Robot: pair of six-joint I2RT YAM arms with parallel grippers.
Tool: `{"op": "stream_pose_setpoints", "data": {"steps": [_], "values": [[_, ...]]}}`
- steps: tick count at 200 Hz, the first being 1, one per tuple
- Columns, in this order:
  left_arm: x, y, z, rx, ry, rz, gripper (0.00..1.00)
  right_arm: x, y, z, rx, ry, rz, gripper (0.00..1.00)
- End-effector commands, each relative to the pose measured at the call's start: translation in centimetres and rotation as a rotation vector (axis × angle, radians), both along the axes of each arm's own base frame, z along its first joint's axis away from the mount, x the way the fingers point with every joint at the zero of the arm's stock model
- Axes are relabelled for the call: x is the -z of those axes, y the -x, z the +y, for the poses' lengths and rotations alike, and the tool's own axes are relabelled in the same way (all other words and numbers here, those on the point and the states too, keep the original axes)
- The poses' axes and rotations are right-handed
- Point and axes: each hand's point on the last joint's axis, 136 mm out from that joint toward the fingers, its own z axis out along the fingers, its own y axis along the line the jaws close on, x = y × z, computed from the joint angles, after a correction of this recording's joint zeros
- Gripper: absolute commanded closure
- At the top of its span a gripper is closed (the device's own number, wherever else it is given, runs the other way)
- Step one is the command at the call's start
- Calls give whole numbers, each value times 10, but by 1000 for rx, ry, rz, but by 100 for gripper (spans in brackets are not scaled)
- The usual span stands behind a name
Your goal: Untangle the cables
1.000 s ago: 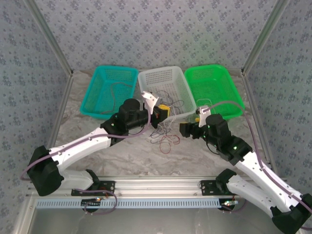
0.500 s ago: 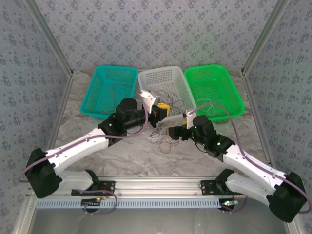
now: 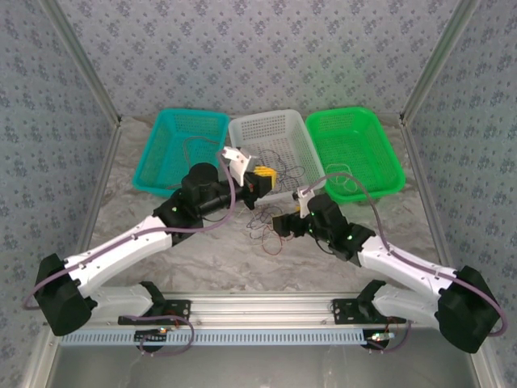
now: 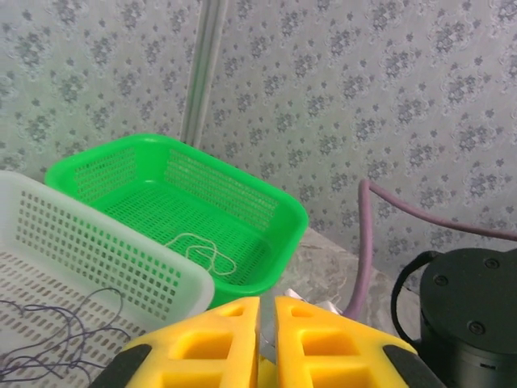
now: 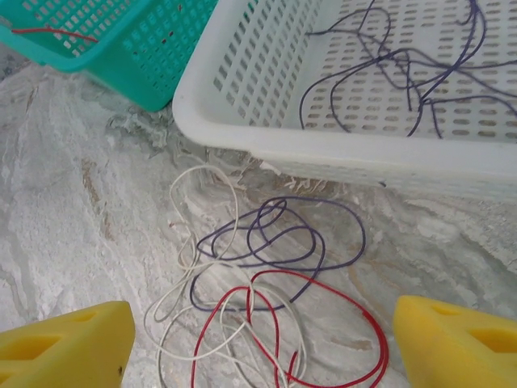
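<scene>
Right wrist view looks down on the cables (image 5: 258, 311), a loose heap on the marbled worktop (image 5: 73, 202) just near of the white basket (image 5: 323, 149). One is pale, in long narrow loops at the left. One is dark purple, curling in overlapping rings in the middle. One is red, sweeping a wide oval at the near right. All three are very thin and cross one another.

The right pincer (image 5: 258, 343) stands wide, its yellow fingertips flanking the heap's near edge. More dark cables (image 5: 412, 65) sprawl inside the white basket, and a red cable (image 5: 48, 31) lies in the teal basket (image 5: 137, 48) to the left.

Left wrist view shows the left pincer (image 4: 266, 323) with its yellow fingers nearly together, only a slit between them. Whether a strand is pinched there I cannot tell. Beyond it, a pale cable (image 4: 202, 246) curls on the floor of the green basket (image 4: 279, 242).
</scene>
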Motion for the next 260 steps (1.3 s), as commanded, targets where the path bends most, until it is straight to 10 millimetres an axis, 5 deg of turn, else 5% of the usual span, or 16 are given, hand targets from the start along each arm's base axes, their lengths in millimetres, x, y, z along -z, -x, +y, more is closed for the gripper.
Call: {"op": "stream_pose_setpoints", "data": {"steps": [1, 30, 74, 108, 161, 202, 260], "values": [[4, -9, 21, -96, -13, 9, 80, 20, 13, 7, -48, 87, 62, 15], [32, -26, 59, -279, -75, 106, 53, 47, 12, 15, -15, 195, 163, 20], [96, -37, 117, -453, -82, 347, 40, 66, -2, 29, -32, 288, 187, 29], [117, -31, 129, -475, -87, 384, 37, 78, -10, 40, -65, 325, 203, 36], [127, -31, 136, -497, -100, 395, 35, 98, -18, 59, -97, 346, 242, 66], [136, -31, 141, -515, -114, 405, 34, 68, -17, 55, -83, 318, 137, 93], [147, -33, 144, -522, -149, 407, 33, 10, 7, 40, -108, 223, 21, 100]]}}
